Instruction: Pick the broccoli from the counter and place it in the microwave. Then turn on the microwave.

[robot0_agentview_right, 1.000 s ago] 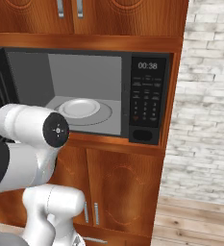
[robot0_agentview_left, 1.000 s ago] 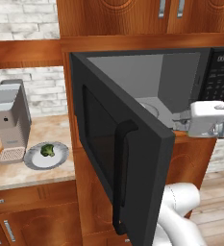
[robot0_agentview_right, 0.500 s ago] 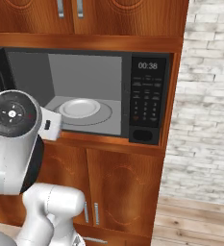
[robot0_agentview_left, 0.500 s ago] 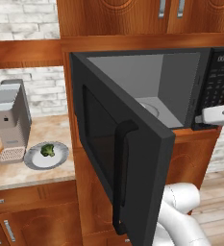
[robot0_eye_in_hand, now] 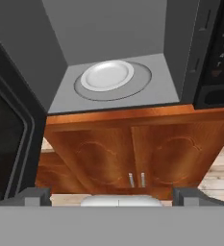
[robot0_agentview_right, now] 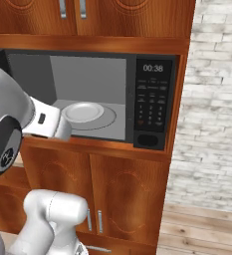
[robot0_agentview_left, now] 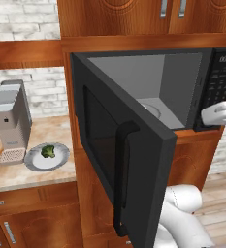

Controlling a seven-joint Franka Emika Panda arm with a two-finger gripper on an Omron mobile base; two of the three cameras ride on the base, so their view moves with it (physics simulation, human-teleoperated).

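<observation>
Microwave [robot0_agentview_left: 182,92] is taken as the landmark; its door [robot0_agentview_left: 129,169] is swung wide open toward the left base camera, vertical handle [robot0_agentview_left: 121,179] facing outward. Grey interior is exposed, with a white plate [robot0_agentview_right: 82,112] seated on the glass turntable [robot0_eye_in_hand: 114,81] at the centre of the cavity floor. Button panel [robot0_agentview_right: 153,102] sits on the right side of the microwave, display reading 00:38.

Broccoli [robot0_agentview_left: 48,151] is seen well left of the microwave, lying on a round grey plate [robot0_agentview_left: 37,162] on the surface [robot0_agentview_left: 32,177]; it is not inside the cavity. A grey coffee machine [robot0_agentview_left: 10,121] stands just beside that plate, further left from the microwave.

Pincer [robot0_eye_in_hand: 111,196] is positioned in front of the microwave opening, below the cavity floor level as framed by the hand view; its two dark tips are spread fully apart with nothing between them, so it is open and empty. In the left base view a white arm link [robot0_agentview_left: 221,113] is seen just in front of the panel's lower part. Wooden cabinet doors [robot0_eye_in_hand: 137,153] with metal handles are seen directly beneath the microwave
</observation>
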